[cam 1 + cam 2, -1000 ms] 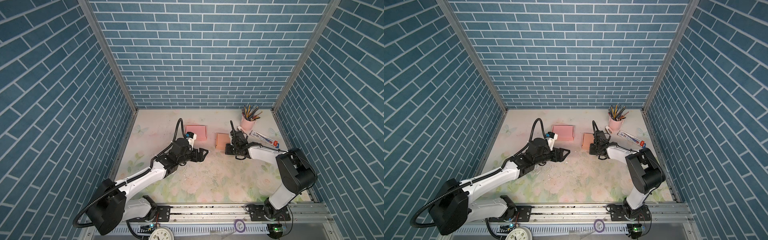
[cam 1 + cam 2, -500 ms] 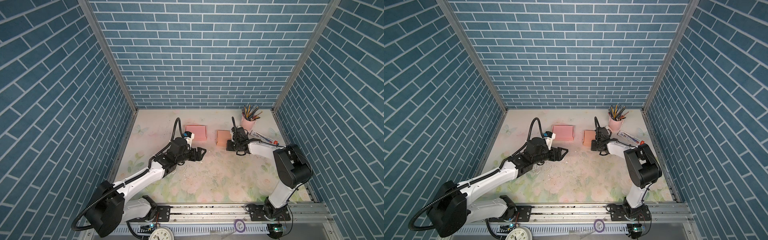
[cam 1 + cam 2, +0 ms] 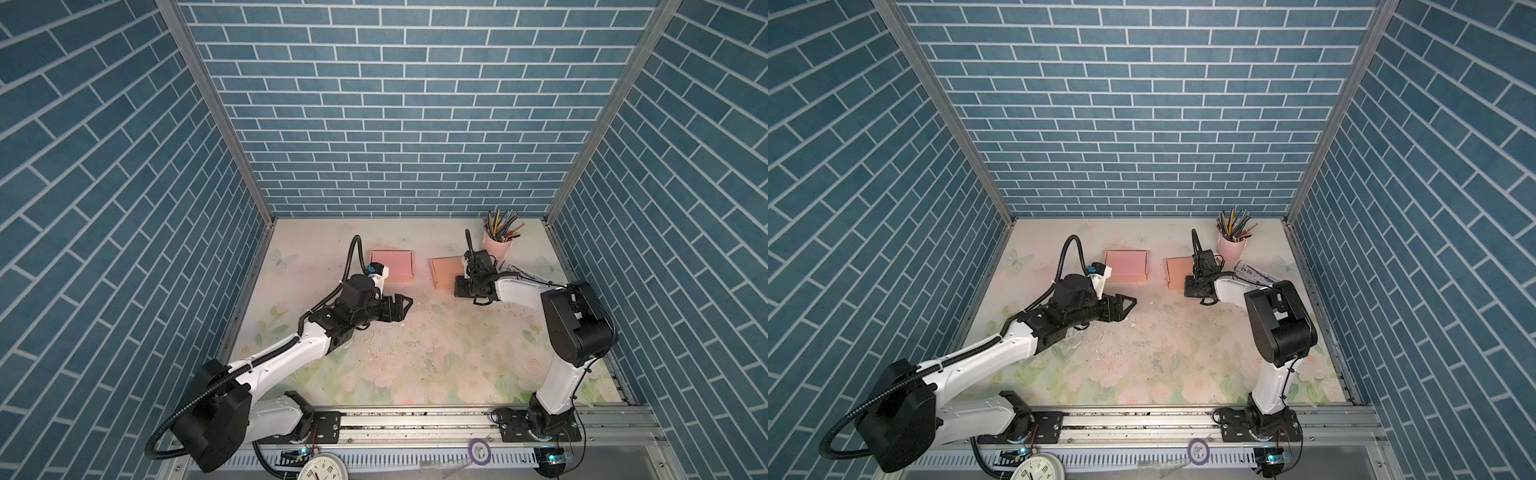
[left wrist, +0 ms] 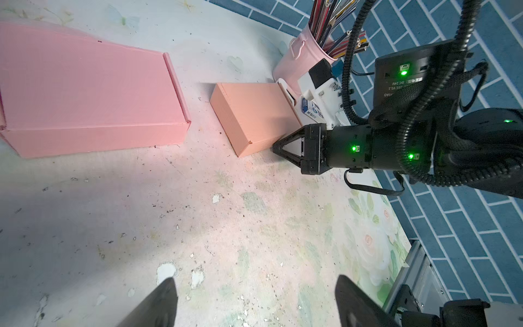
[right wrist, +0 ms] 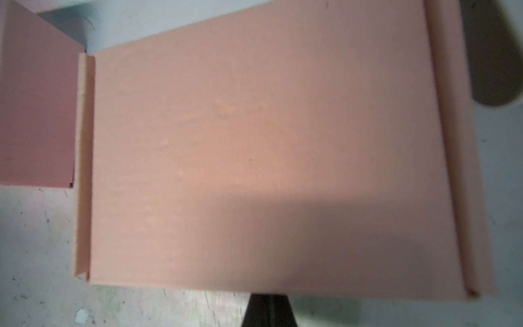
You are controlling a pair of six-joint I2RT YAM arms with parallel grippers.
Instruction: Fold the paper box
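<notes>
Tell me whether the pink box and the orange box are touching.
Apart. The left wrist view shows bare table between the pink box and the orange box.

The near half of the surface (image 3: 436, 374) lies open, with only flecks (image 4: 167, 273) on it. At the back the pink box (image 3: 392, 266) and orange box (image 3: 445, 272) stand apart, a bare lane between them. The right tool (image 4: 276, 147), shut, sits at the orange box's near side. The cup (image 3: 496, 248) and tube (image 3: 1252, 274) crowd the back right corner. The left tool (image 3: 405, 309), spread wide, hangs before the pink box.
</notes>
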